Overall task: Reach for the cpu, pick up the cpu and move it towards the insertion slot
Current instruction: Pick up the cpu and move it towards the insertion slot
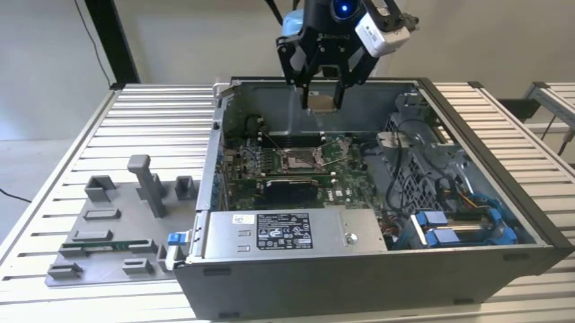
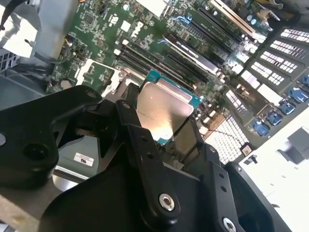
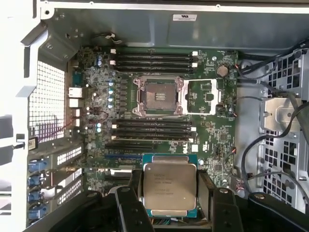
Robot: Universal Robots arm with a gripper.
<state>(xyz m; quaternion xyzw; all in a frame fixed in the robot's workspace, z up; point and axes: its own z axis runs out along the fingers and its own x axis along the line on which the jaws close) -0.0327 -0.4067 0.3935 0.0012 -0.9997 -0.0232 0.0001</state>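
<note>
Two fingers of the tool (image 3: 169,193) pinch the cpu (image 3: 170,186), hiding its edges, off to one side of the insertion slot (image 3: 158,97).

Silver, teal-edged cpu (image 3: 170,187); black claw (image 3: 169,205)

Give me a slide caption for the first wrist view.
Gripper holding the cpu between its fingers above the open case, insertion slot empty on the motherboard.

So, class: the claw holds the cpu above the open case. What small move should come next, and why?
Probably a short travel across the board, keeping height, until the cpu sits over the insertion slot. The claw grips the chip by its edges above the case, and in the first wrist view the open socket lies clearly off to one side of it, not beneath.
</note>
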